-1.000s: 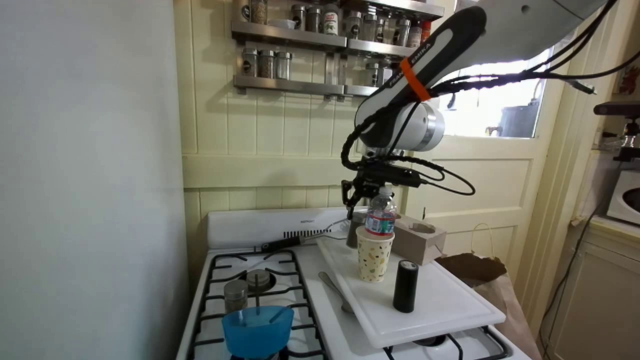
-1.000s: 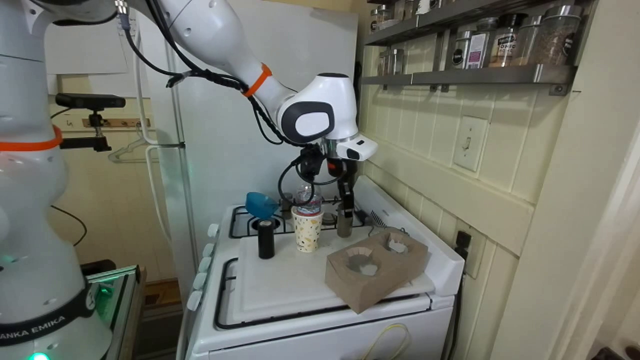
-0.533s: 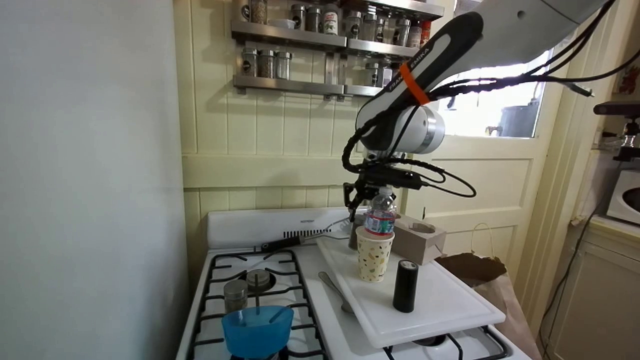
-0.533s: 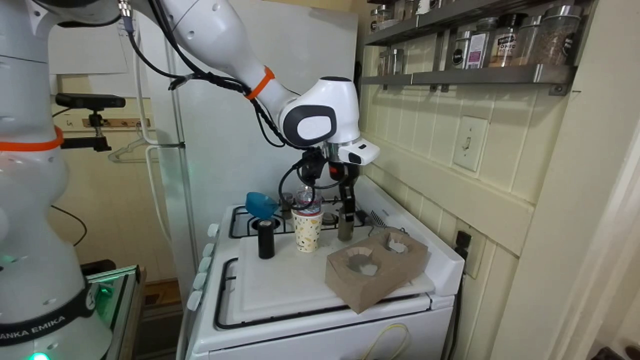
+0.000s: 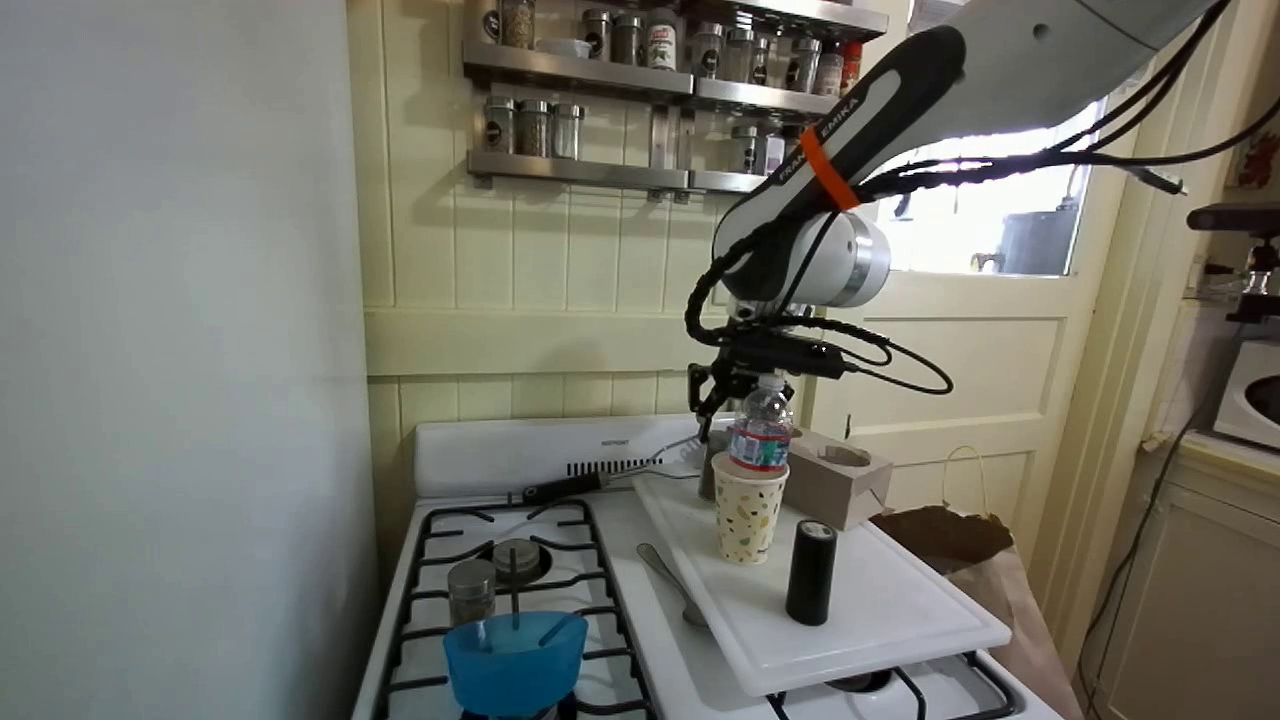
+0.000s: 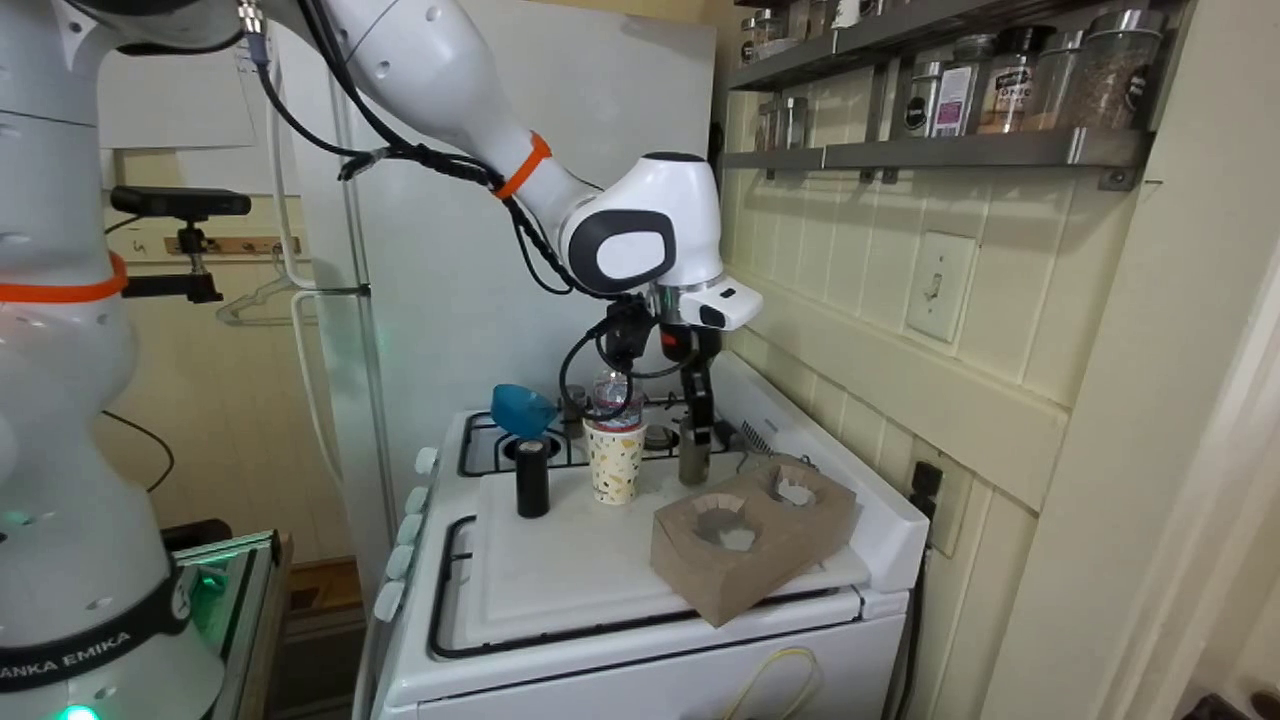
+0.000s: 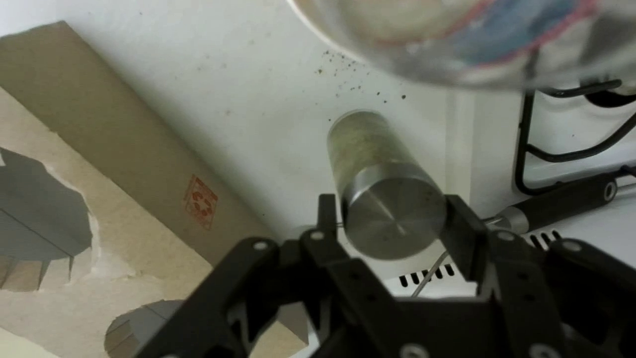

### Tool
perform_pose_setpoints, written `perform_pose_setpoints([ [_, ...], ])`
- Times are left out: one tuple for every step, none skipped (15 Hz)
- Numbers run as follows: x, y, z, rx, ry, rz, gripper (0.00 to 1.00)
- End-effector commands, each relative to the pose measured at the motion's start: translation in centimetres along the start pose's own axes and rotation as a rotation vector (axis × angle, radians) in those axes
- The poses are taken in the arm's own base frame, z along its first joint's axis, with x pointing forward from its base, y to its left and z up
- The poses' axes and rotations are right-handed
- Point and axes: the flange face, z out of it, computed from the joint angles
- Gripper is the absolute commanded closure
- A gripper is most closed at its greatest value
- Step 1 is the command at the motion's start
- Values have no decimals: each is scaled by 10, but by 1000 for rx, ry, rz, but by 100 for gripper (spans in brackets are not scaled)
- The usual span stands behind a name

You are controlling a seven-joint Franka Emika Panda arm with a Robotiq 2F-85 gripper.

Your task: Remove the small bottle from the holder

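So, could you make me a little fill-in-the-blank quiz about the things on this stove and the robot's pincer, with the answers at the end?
1. The labelled bottle stands in a speckled ____.
2. Of that bottle, the greenish jar and the dark cylinder, the pincer straddles only the ____.
3. The cardboard box has ____ holes in its top.
4. The bowl-shaped container is coloured ____.

Missing words: cup; jar; two; blue.
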Motion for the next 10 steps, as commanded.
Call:
perform_pose_setpoints([
  [3,0,-1,-4,-20,12,11],
  [4,0,-2,-4,-19,12,2],
  [4,0,-2,-4,-18,12,0],
  [4,0,-4,-2,-18,11,0],
  [4,0,-7,-1,-19,10,0],
  [3,1,-11,-3,-19,9,0],
  [1,3,-18,-11,-19,-3,0],
  [-1,4,-26,-16,-13,-16,0],
  [-5,4,-38,-29,3,-39,0],
  [-9,3,-51,-43,32,-68,0],
])
